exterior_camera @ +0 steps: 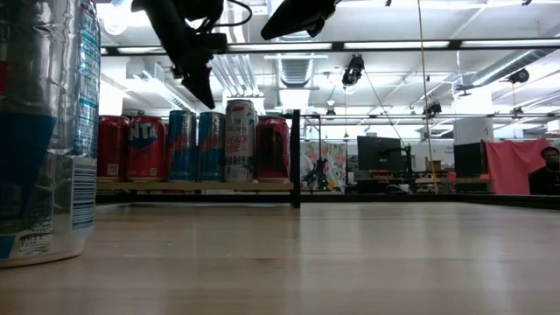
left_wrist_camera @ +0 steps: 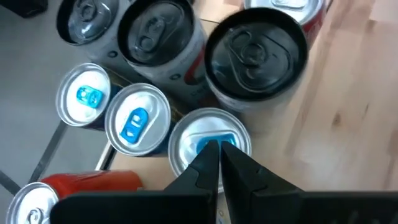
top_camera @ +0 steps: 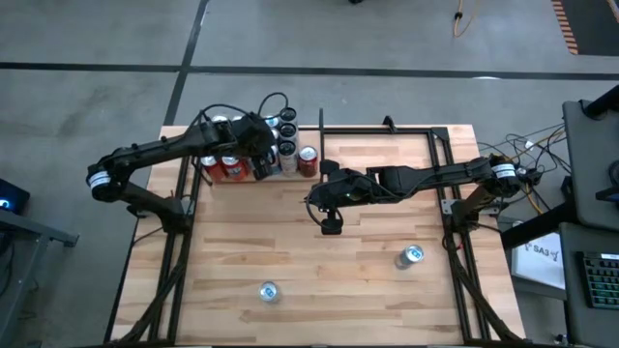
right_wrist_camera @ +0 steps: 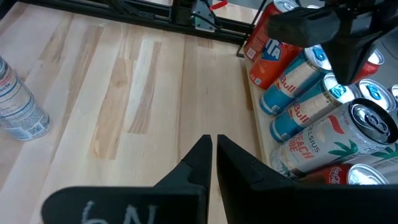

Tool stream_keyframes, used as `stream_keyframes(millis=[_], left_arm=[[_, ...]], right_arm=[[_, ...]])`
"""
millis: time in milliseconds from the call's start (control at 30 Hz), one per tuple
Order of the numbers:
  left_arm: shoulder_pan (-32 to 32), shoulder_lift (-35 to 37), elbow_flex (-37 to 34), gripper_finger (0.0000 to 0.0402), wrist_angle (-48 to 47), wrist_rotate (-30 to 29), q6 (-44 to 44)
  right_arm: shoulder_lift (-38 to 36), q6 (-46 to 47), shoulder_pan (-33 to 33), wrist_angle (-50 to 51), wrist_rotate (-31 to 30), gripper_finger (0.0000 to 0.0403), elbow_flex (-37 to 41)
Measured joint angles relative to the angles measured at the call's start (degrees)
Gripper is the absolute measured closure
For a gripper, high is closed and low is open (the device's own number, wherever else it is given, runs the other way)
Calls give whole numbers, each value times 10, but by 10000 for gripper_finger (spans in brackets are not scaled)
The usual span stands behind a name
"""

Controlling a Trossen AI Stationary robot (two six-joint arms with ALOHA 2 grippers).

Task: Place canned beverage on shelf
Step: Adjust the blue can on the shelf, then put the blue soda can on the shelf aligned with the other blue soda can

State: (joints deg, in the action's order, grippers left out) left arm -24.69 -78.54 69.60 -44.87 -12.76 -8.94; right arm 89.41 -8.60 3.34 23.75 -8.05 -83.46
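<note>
The shelf is a narrow black-framed bay with a wood plank floor at the table's far left. Several cans stand on it: red, blue-and-silver and white ones. My left gripper is shut and empty, pointing down just above a silver can with a blue tab; it also shows in the low view. My right gripper is shut and empty above the table's middle. Two silver cans stand upright on the table, one at the near right and one at the near middle.
The near can looms at the left of the low view. A black frame rail runs along the table's far edge and down its right side. Bare wood lies between the shelf and the loose cans. A person sits in the room beyond.
</note>
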Motion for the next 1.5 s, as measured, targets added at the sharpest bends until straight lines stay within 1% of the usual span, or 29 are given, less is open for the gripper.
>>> stream_keyframes(millis=[233,567,767,1133,1500], left_arm=[[0,-5,0,402,3,-2,0],[3,-10,0,402,-18,-1,15],[5,-10,0,402,-27,19,18],[22,-10,1,402,-31,23,18],[23,-9,26,402,-47,18,20]], right_arm=[[0,1,0,0,0,390,1],[0,5,0,0,0,390,3],[0,5,0,0,0,390,3],[0,7,0,0,0,390,3],[0,7,0,0,0,390,3]])
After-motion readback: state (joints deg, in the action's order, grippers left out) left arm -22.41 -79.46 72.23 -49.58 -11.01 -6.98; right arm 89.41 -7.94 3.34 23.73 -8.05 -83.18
